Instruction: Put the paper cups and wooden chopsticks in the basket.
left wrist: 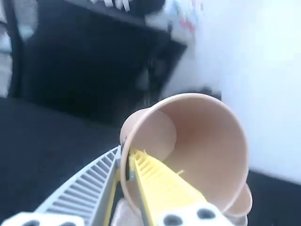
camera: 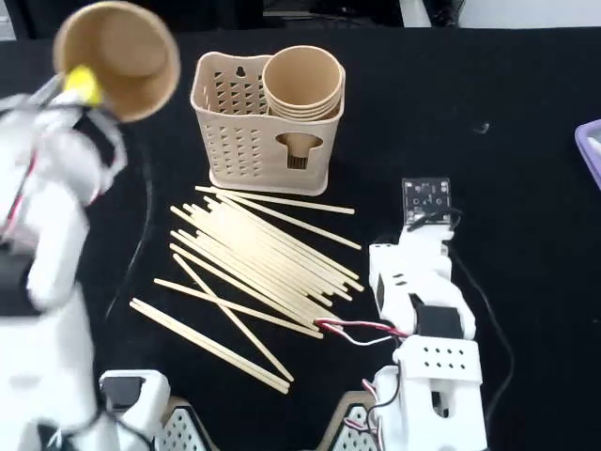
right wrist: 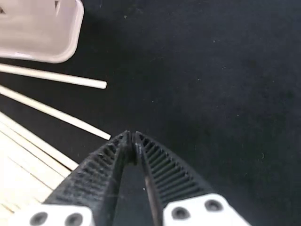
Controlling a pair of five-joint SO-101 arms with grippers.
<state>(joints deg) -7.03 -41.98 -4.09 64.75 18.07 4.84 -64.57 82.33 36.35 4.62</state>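
Observation:
My left gripper [camera: 86,89] holds a brown paper cup [camera: 119,58] raised in the air left of the beige basket [camera: 235,155], mouth tipped toward the camera. In the left wrist view the cup [left wrist: 197,146] has its rim pinched between the yellow finger [left wrist: 157,181] and the grey finger [left wrist: 87,188]. A stack of paper cups [camera: 302,83] sits inside the basket's right side. Several wooden chopsticks [camera: 254,268] lie scattered on the black table in front of the basket. My right gripper [right wrist: 130,139] is shut and empty, low over the table beside the chopstick ends [right wrist: 101,84].
The right arm [camera: 423,310] lies along the table right of the chopsticks. A purple object [camera: 592,146] pokes in at the right edge. A basket corner [right wrist: 42,33] shows in the right wrist view. Black cloth stretches right of the basket.

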